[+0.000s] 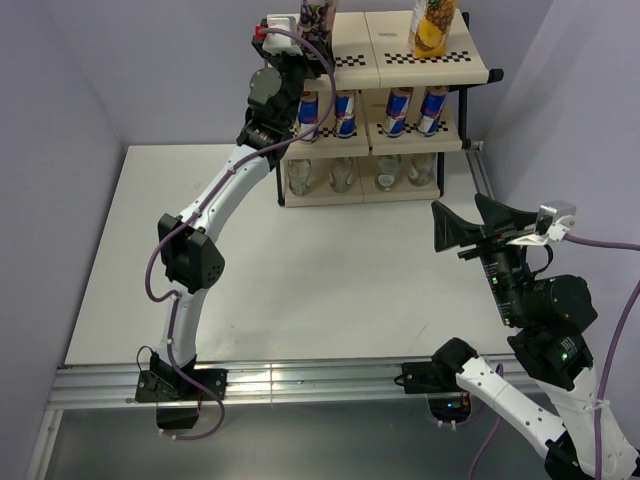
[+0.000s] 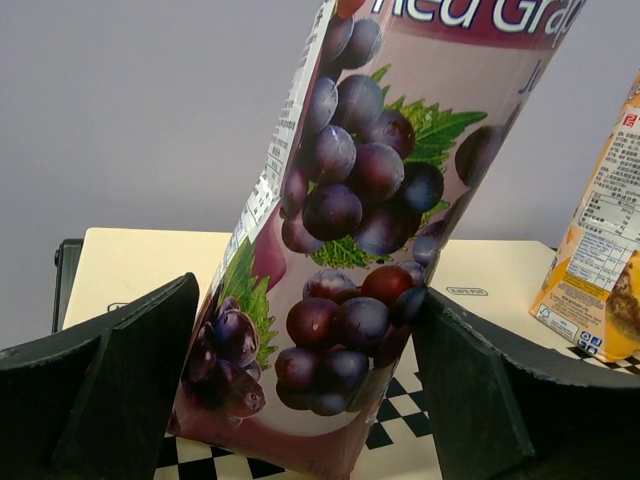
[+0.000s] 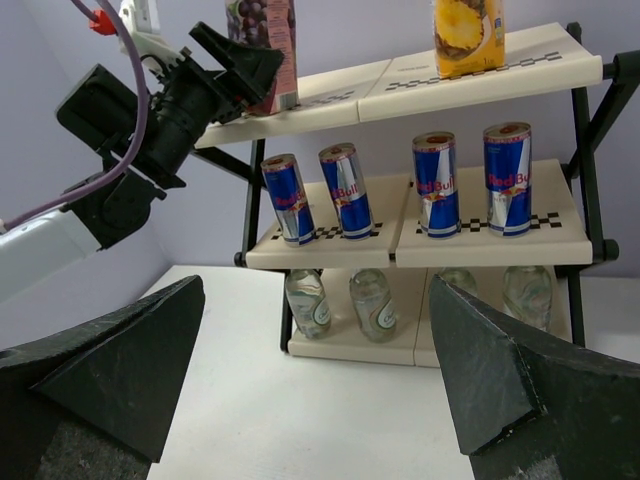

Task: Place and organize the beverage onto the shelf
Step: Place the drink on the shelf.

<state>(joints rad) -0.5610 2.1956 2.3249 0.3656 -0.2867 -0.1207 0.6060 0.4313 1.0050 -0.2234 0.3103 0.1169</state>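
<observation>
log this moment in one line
left end effector: open astride purple carton, top shelf | right end effector: open | cans: middle | bottles: bottom

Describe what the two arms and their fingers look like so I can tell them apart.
Both match: the left arm and right arm have white link shells, black joint housings and a trailing purple cable. The left fingers and right fingers are broad matte-black wedges. Differences: a red plug at the left wrist, a green light on a right joint.
</observation>
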